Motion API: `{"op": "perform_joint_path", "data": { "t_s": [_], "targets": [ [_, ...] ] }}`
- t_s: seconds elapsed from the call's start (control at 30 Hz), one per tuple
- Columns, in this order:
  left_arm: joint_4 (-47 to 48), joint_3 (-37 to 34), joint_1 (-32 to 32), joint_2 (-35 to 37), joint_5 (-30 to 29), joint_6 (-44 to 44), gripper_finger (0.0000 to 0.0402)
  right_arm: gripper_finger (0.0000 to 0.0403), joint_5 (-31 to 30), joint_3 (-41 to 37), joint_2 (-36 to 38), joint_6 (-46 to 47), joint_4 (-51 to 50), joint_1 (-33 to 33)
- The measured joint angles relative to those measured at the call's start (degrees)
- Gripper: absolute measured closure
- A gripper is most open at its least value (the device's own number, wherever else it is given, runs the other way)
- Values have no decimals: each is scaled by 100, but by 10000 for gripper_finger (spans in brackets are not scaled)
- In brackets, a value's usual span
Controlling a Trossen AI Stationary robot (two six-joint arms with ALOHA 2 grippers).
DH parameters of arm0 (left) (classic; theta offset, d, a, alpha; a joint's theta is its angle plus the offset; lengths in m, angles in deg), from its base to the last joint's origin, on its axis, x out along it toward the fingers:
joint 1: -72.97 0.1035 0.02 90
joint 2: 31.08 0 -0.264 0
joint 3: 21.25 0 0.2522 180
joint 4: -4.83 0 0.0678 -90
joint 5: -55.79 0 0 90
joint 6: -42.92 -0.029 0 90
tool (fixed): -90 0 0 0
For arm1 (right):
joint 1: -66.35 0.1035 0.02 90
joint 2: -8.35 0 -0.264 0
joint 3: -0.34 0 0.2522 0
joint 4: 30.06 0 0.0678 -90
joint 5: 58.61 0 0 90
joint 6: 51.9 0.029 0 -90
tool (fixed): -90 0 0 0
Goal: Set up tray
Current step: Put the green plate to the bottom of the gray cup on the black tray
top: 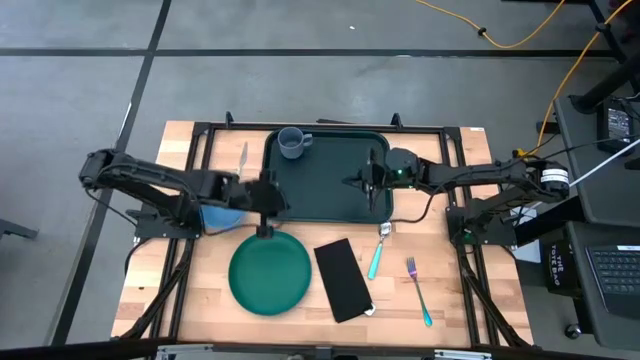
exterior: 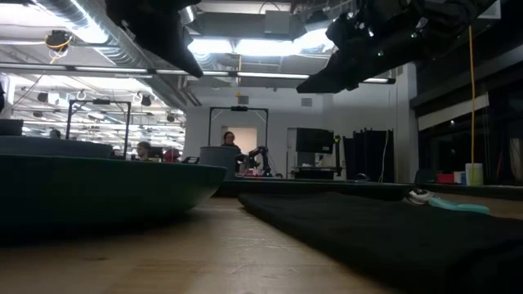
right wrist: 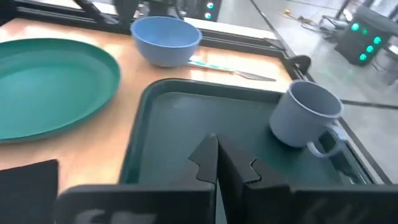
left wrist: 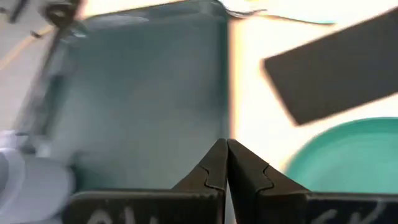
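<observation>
Tray (top: pixel 325 178) sat at the counter's (top: pixel 200 300) far middle, long axis running left to right, mug (top: pixel 291 143) in its far-left corner. Left gripper (top: pixel 266 192) hovered at the tray's left edge, fingers (left wrist: pixel 214 171) clenched, empty. Right gripper (top: pixel 366 180) hovered over the tray's right part, fingers (right wrist: pixel 205 158) clenched, empty. Both looked equally near. Plate (top: pixel 269 272), napkin (top: pixel 344 279), spoon (top: pixel 378 252), fork (top: pixel 419 291) lay nearer on the counter. Bowl (right wrist: pixel 165 40) mostly hidden under the left arm from above.
</observation>
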Motion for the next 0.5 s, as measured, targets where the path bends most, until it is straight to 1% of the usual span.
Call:
{"op": "perform_joint_path", "data": {
  "t_s": [0.07, 0.17, 0.27, 0.43, 0.5],
  "targets": [
    [70, 72, -328, -220, -196, 330, 400, 398, -1, 0, 0, -39, 2, 116],
    [111, 440, -753, -667, -323, 654, 400, 398, 0, 0, 0, -29, -7, 266],
    [563, 958, -1122, -1165, -407, 1054, 401, 398, -1, 0, 0, 27, -93, 413],
    [1365, 1757, -1704, -1808, -651, 2117, 401, 399, -8, -2, 0, 185, -265, 685],
    [1536, 1995, -1920, -2018, -663, 2489, 401, 399, -136, -2, 0, 302, -313, 852]
  ]
}}
